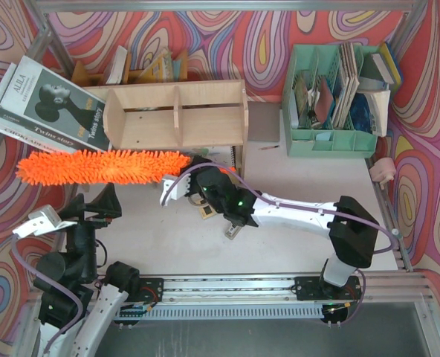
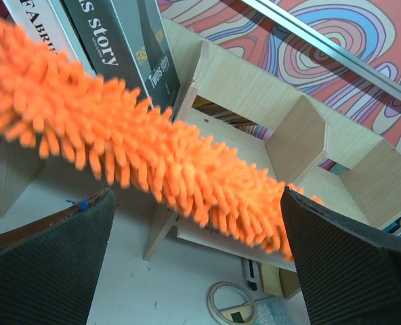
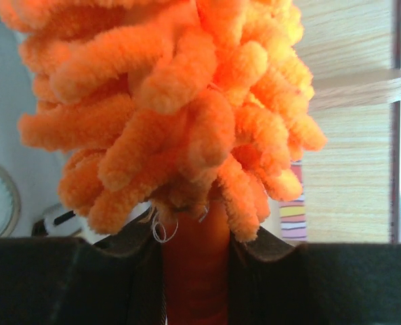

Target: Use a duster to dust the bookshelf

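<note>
**Top external view.** The right gripper (image 1: 196, 169) is pinched on the handle end of the duster (image 1: 101, 166). The duster hangs level along the front of the bookshelf (image 1: 175, 115), spanning the left compartment and reaching past the shelf's left side. I cannot tell whether the fibres touch the wood. The left gripper (image 1: 94, 202) sits near, below the duster, with its fingers spread and holding nothing.

**Left wrist view.** Both pads (image 2: 45, 271) stand wide apart. The duster crosses in front of the shelf's lower front edge, and no part of it is inside either compartment.

**Right wrist view.** The pads (image 3: 65, 284) press on the orange handle (image 3: 195, 271) just below the fluffy head.

**Status.** I judge the pick-up complete. Sweeping the top and both compartments looks barely begun, if at all.
</note>
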`<state>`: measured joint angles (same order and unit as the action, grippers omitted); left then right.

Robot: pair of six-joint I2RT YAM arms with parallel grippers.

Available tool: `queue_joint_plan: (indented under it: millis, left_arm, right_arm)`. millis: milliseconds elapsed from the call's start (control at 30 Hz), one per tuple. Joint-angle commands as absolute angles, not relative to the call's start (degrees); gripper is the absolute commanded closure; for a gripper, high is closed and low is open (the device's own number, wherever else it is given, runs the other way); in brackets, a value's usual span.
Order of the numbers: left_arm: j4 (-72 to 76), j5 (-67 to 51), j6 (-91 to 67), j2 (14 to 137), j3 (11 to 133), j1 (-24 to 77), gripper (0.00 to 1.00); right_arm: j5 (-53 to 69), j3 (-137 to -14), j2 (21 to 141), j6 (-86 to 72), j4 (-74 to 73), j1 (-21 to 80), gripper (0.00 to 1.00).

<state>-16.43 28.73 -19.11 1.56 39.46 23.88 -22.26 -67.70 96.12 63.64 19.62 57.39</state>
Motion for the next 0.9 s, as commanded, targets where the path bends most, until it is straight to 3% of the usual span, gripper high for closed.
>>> queue_joint_plan:
  millis: [0,200,667,867]
  left_arm:
    - [-15.56,28.3,-19.6,2.21,39.52,23.38,0.01]
    - [-15.71,28.56,-19.6,1.96,39.56,23.18,0.01]
    - [-15.56,28.26,-19.78,2.29,39.55,23.12,0.01]
    - [-15.59,28.21,-19.86,2.46,39.53,23.05,0.01]
  right_arm:
    - [-23.28,-76.33,96.21,63.3,25.24,57.96,1.0]
    - [-23.75,-81.28,99.88,65.08,25.32,58.23,1.0]
    - [-27.34,-68.44,95.7,59.9,27.15,58.36,1.0]
    - [-26.35,-69.24,94.84,59.46,27.56,58.3,1.0]
